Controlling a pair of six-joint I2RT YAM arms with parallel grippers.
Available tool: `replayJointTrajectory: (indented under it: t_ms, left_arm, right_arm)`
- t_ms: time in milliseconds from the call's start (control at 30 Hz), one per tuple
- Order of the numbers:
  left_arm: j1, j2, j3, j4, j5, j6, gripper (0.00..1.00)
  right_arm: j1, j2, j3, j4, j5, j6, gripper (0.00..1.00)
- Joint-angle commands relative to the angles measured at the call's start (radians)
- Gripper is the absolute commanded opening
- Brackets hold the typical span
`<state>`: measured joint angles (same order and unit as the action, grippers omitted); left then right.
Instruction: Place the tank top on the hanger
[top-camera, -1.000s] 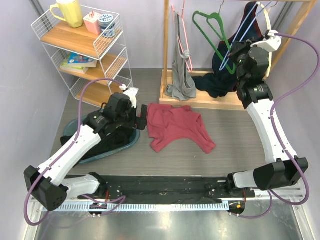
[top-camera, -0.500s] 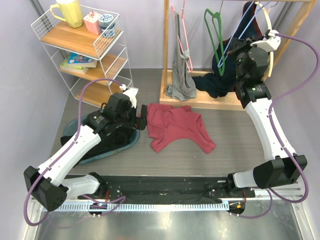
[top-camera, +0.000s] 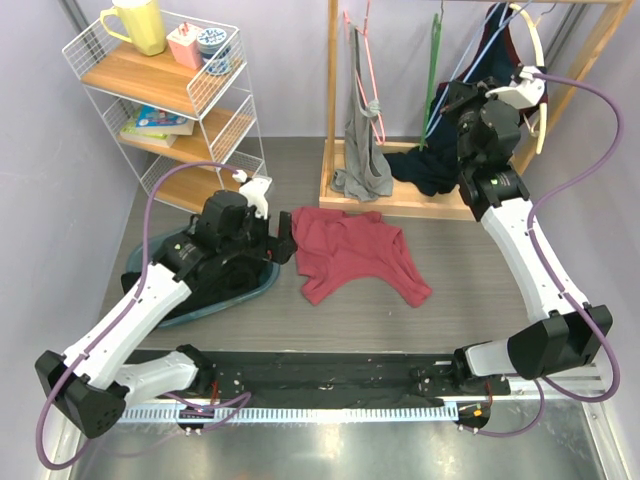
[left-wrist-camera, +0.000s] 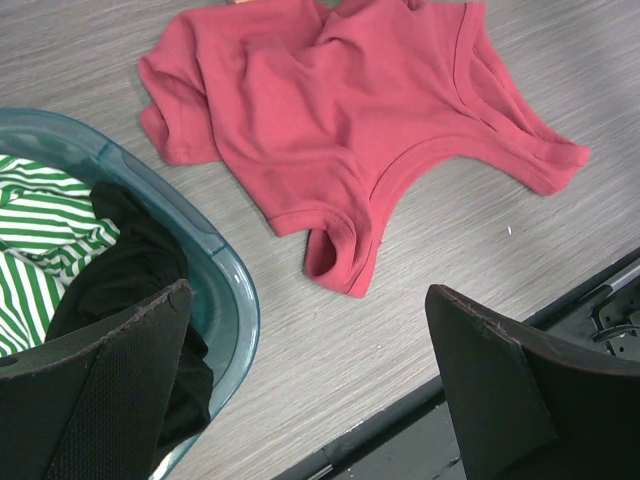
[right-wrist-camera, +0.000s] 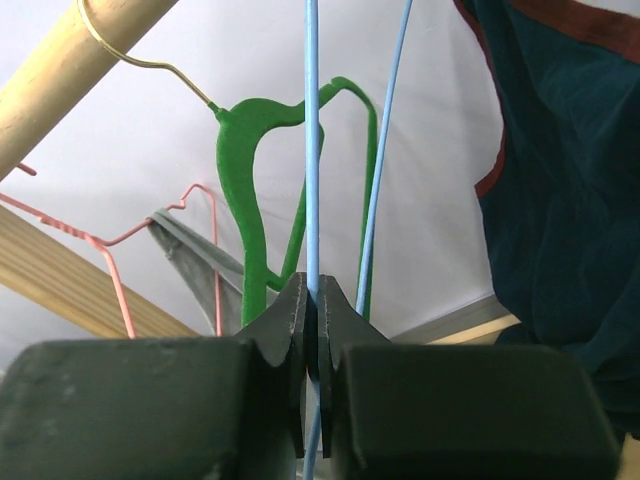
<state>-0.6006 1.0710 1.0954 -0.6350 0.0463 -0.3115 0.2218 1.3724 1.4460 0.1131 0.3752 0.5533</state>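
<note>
We found the overhead view bright and evenly lit, with only soft shadows around the tank top (top-camera: 350, 255). In the left wrist view the table (left-wrist-camera: 520, 250) was sharp, while the jaws of the left gripper (left-wrist-camera: 308, 290) looked slightly soft. A white wall backlit the right wrist view. There the hanger (right-wrist-camera: 311, 150) was crisp and the right gripper (right-wrist-camera: 311, 290) was dark.

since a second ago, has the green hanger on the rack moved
Yes. The green hanger has swung from broadside to edge-on, its left arm drawing rightward, away from the rack's left post.
</note>
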Motion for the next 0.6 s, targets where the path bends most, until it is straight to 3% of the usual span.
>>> replayJointTrajectory:
  t_ms: [0,333,567]
  left_arm:
    - [-0.001,-0.002,0.003,0.035,0.02,0.0,1.0]
    - [-0.001,-0.011,0.001,0.034,0.017,0.005,1.0]
    - [-0.002,-0.003,0.001,0.032,0.018,0.003,1.0]
  right_arm:
    - [-0.002,-0.041,0.02,0.051,0.045,-0.067,0.01]
    - [-0.021,-0.044,0.094,-0.07,-0.007,-0.156,0.01]
    - [-0.021,-0.189,-0.059,-0.196,-0.084,-0.159,0.01]
